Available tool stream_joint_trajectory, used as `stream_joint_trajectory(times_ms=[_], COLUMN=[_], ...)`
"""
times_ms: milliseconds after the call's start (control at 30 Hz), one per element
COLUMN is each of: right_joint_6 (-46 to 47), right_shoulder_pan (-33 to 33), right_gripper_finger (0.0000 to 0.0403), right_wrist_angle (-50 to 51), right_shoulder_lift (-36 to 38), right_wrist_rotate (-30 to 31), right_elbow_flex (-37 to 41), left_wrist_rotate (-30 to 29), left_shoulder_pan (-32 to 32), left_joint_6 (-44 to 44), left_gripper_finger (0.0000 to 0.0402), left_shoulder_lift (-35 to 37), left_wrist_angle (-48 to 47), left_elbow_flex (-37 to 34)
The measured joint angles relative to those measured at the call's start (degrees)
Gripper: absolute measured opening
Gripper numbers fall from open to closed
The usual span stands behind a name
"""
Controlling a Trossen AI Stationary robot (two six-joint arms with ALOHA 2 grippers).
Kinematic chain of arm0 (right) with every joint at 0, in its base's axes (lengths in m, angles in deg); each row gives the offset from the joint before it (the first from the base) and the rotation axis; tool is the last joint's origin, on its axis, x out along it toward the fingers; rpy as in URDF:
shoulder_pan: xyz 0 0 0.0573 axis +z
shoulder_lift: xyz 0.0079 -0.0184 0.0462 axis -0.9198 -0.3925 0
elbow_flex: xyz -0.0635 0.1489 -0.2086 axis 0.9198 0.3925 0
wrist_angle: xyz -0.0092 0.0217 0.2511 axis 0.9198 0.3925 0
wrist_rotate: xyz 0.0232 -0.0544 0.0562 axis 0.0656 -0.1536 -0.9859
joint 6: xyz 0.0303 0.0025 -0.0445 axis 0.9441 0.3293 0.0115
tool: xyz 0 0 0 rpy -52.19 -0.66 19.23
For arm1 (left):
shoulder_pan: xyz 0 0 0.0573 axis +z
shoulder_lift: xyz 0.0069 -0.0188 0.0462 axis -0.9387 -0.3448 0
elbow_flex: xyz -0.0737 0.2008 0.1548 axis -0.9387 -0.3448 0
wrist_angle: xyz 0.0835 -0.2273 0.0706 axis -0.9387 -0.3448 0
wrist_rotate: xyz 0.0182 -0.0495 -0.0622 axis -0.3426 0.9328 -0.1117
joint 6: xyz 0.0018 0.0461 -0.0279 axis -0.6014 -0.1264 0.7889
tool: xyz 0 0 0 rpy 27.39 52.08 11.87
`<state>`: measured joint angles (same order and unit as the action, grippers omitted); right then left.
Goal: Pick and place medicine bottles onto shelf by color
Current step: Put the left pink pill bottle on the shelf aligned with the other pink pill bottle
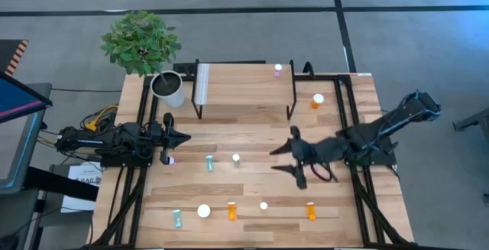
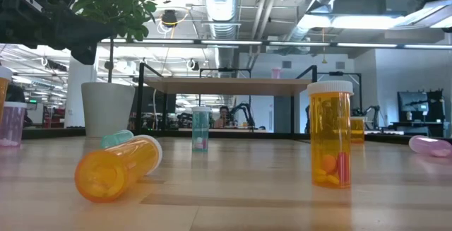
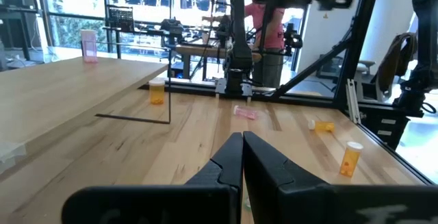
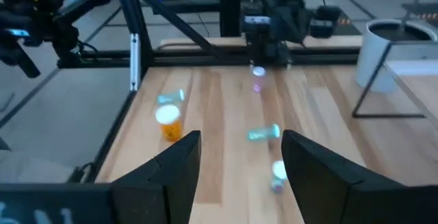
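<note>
Across the wooden surface (image 1: 252,181) about ten small pill bottles lay scattered, some upright, some on their sides, all well apart. One pink bottle (image 1: 278,69) already stood on the shelf (image 1: 244,86) at its far right corner; an orange bottle (image 1: 317,100) stood just beside the shelf on the right.

The right pincer (image 1: 284,160) hovered over mid-surface with its fingers spread wide and nothing between them, pointing toward a white-capped bottle (image 1: 236,159) and a teal bottle (image 1: 209,163) lying near it. The left pincer (image 1: 181,137) rested at the left side, fingers pressed together and empty, with a pink bottle (image 1: 170,159) close by.

Judged from appearance, the bottles were light, rigid, smooth plastic, likely to roll when lying and to tip when nudged. An upright bottle would best be taken across the body just under the cap; a fallen one across its middle, square to its length. Loose pills inside the orange bottle (image 2: 330,133) suggested little weight.
</note>
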<state>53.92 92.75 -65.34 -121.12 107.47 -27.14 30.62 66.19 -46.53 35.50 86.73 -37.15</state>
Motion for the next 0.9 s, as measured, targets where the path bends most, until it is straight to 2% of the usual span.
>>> stream_joint_trajectory(times_ms=[233, 467, 900], right_joint_6=[-1.4, 0.9, 3.7], right_shoulder_pan=[6.1, 6.9, 6.2], right_gripper_finger=[0.0228, 0.0228, 0.0228], right_wrist_angle=[-17.0, -27.9, -29.6], right_shoulder_lift=[-2.7, -2.5, -3.3], right_wrist_rotate=[4.0, 8.0, 8.7], right_elbow_flex=[8.4, 17.4, 20.3], left_wrist_rotate=[0.0, 0.0, 0.0], left_shoulder_pan=[0.0, 0.0, 0.0], left_joint_6=[0.0, 0.0, 0.0], left_gripper_finger=[0.0000, 0.0000, 0.0000], left_shoulder_lift=[0.0, 0.0, 0.0], left_wrist_angle=[0.0, 0.0, 0.0], left_elbow_flex=[0.0, 0.0, 0.0])
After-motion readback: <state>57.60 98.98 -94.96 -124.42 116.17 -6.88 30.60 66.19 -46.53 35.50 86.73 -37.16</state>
